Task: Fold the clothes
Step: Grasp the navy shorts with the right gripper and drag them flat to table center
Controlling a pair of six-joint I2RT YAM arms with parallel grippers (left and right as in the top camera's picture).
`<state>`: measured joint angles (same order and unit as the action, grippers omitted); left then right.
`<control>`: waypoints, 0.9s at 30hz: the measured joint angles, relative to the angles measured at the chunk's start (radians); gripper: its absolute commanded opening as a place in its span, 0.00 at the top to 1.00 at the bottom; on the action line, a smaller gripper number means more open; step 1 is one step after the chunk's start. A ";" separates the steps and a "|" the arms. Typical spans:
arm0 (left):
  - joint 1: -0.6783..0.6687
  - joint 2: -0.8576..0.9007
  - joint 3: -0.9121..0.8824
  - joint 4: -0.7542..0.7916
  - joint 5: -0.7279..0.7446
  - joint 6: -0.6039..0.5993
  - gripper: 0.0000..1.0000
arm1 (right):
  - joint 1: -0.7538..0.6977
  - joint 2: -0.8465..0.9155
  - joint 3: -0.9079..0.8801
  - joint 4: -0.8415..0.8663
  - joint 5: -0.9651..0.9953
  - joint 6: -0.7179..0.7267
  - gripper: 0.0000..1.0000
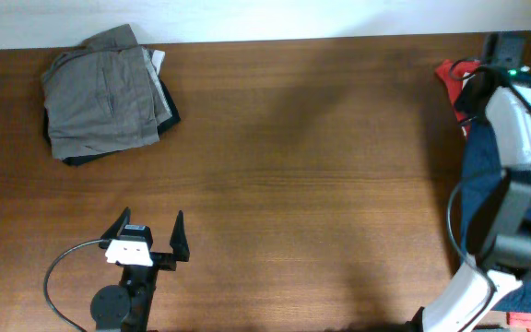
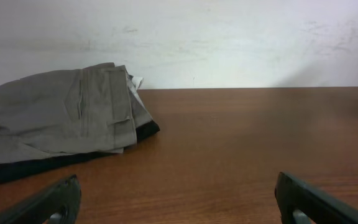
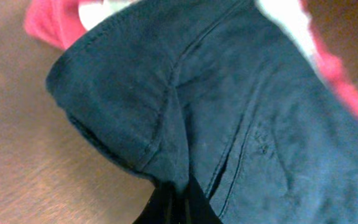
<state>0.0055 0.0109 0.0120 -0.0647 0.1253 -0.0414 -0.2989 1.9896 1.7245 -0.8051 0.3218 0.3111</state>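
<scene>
Folded grey-khaki shorts (image 1: pixel 104 92) lie on a dark garment at the table's back left; they also show in the left wrist view (image 2: pixel 61 115). My left gripper (image 1: pixel 150 235) is open and empty near the front edge, its fingertips apart (image 2: pixel 179 202). At the far right lies a pile with navy-blue shorts (image 1: pixel 479 189), a red garment (image 1: pixel 452 78) and white cloth. My right gripper (image 3: pixel 178 202) is shut on a fold of the navy-blue shorts (image 3: pixel 229 112); red cloth (image 3: pixel 48 25) lies behind. In the overhead view the right arm hides its fingers.
The brown wooden table (image 1: pixel 302 184) runs between the two piles. A white wall (image 2: pixel 229 37) stands behind the table's back edge. A black cable (image 1: pixel 58 277) loops by the left arm's base.
</scene>
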 measured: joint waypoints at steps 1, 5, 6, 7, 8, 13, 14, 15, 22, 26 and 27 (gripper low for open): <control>0.000 0.000 0.000 0.000 0.000 0.000 0.01 | -0.004 -0.057 0.001 -0.007 0.008 0.005 0.96; 0.000 0.000 0.000 0.000 0.000 0.000 0.01 | 0.002 -0.200 0.002 -0.091 0.006 0.008 0.96; 0.000 0.000 0.000 0.000 0.000 0.000 0.01 | 0.015 -0.224 0.002 -0.111 0.006 0.010 0.96; 0.000 0.000 0.000 0.000 0.001 0.000 0.01 | 0.043 -0.251 0.002 -0.145 0.005 0.011 0.96; 0.000 0.000 0.000 0.000 0.002 0.000 0.01 | 0.104 -0.299 0.002 -0.156 -0.007 0.010 0.96; 0.000 0.000 0.000 0.000 0.002 0.000 0.01 | 0.433 -0.376 0.003 -0.134 -0.167 -0.006 0.96; 0.000 0.000 0.000 0.000 0.002 0.000 0.01 | 0.507 -0.365 0.003 -0.100 -0.181 -0.006 0.96; 0.000 0.000 0.000 0.000 0.002 0.000 0.01 | 0.600 -0.340 0.004 -0.071 -0.204 -0.008 0.96; 0.000 0.000 0.000 0.000 0.002 0.000 0.01 | 1.027 -0.133 0.003 -0.007 -0.340 0.006 0.02; 0.000 0.000 0.000 0.000 0.002 0.000 0.01 | 1.004 -0.162 0.005 -0.094 -0.346 0.007 0.01; 0.000 0.000 0.000 0.000 0.002 0.000 0.01 | 0.964 -0.181 0.007 -0.145 -0.339 0.007 0.01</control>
<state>0.0055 0.0109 0.0120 -0.0647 0.1276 -0.0414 0.6647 1.8084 1.7317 -0.9497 -0.0170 0.3180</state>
